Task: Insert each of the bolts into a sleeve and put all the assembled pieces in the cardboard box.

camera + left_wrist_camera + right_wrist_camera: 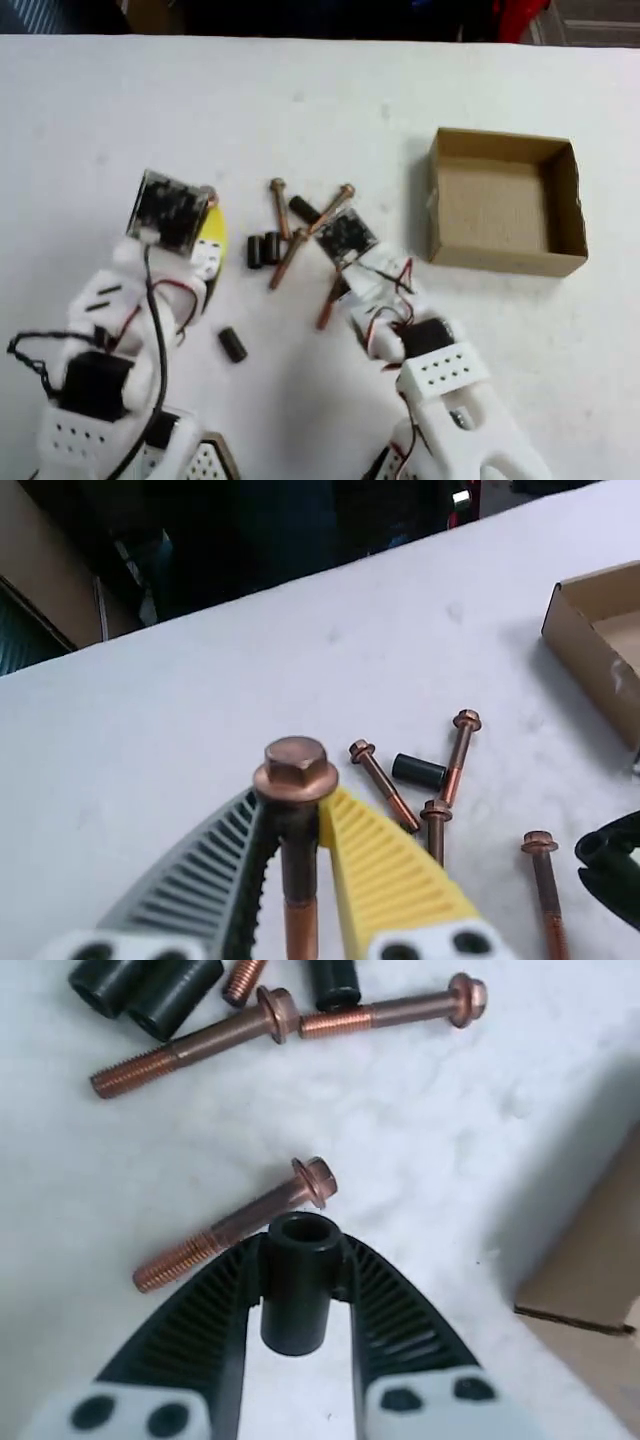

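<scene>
Left pincer [295,808] clenched a copper-coloured hex-head bolt [295,768]. Right pincer [300,1252], nearer the brown cardboard box [500,262], gripped a black cylindrical sleeve [297,1305].

Bolts [280,210] and sleeves [263,248] lie clustered on the table [300,100], the cardboard box [505,262] to their right.

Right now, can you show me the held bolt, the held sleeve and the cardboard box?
held bolt [299,870], left wrist view, on its shank.
held sleeve [298,1295], right wrist view, on its side wall.
cardboard box [500,256], high view, on its outer wall nearest the arms.
</scene>
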Robot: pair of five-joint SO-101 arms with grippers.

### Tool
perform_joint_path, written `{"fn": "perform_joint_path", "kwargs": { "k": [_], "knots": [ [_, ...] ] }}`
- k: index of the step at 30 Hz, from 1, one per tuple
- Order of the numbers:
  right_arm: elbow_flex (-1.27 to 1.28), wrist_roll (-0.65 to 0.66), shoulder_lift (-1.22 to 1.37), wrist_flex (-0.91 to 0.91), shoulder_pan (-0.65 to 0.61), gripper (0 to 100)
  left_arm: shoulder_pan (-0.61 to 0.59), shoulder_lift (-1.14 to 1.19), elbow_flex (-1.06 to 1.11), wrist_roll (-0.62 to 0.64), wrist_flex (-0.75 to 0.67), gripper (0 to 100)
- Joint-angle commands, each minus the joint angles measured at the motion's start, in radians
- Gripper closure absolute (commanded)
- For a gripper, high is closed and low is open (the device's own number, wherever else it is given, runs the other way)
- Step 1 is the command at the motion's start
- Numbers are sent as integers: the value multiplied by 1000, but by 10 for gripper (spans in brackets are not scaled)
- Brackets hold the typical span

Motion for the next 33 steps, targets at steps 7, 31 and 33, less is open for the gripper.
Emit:
{"fn": "perform_joint_path", "kwargs": {
  "k": [7, 31, 33],
  "knots": [
    [-11, -138, -24, -142, -99, 981, -2, -117, 14, 221, -127, 979],
    [5, -235, -245, -309, -242, 982, 67, -116, 11, 305, -236, 979],
    [14, -235, -318, -268, -245, 982, 68, -116, 11, 305, -238, 979]
  ]
}}
